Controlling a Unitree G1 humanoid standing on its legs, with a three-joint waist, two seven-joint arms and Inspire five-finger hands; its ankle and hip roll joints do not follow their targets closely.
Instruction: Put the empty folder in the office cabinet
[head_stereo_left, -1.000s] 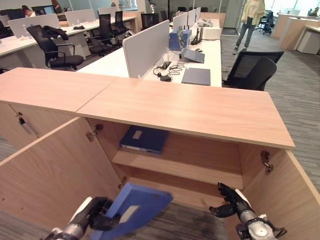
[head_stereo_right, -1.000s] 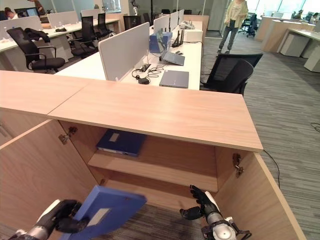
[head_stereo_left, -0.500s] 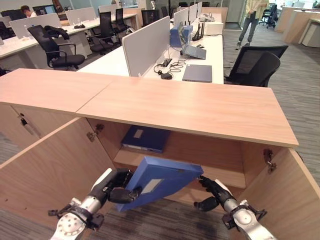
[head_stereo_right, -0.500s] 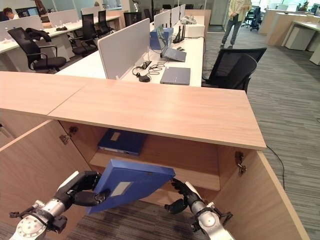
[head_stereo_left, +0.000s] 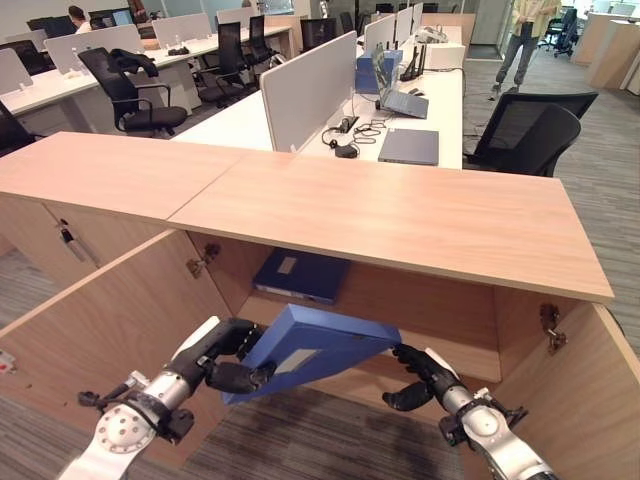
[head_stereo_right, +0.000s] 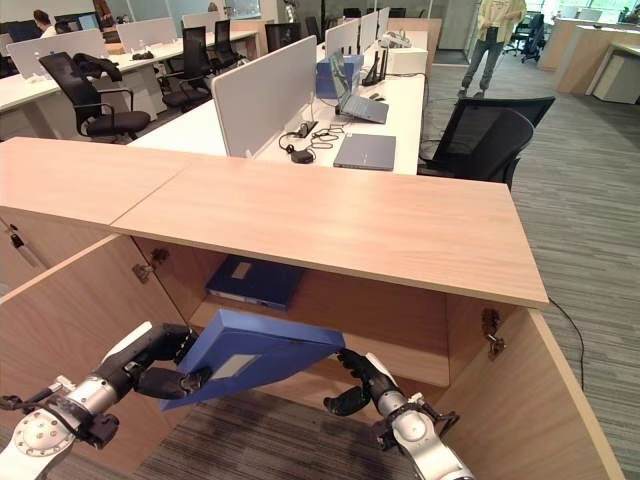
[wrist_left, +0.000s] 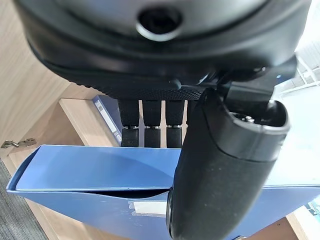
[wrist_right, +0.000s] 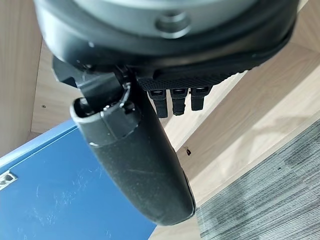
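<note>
A blue folder (head_stereo_left: 315, 345) hangs tilted in front of the open wooden cabinet (head_stereo_left: 400, 215), level with its inner shelf (head_stereo_left: 455, 340). My left hand (head_stereo_left: 228, 358) is shut on the folder's left end, with the thumb (wrist_left: 220, 165) on one face of the folder (wrist_left: 90, 170) and the fingers on the other. My right hand (head_stereo_left: 412, 372) is open just below the folder's right corner, and its thumb (wrist_right: 135, 155) lies beside the blue cover (wrist_right: 60, 200). A second blue folder (head_stereo_left: 298, 275) lies flat on the shelf at the back left.
The cabinet's left door (head_stereo_left: 110, 330) and right door (head_stereo_left: 590, 390) stand swung open on either side of my arms. Grey carpet lies below. Behind the cabinet are white desks with laptops, a black office chair (head_stereo_left: 530, 130), and a person (head_stereo_left: 525, 40) standing far back.
My left hand has lifted the folder from a little lower up to the cabinet opening. The right hand moved to the folder's right corner. The camera has shifted a little.
</note>
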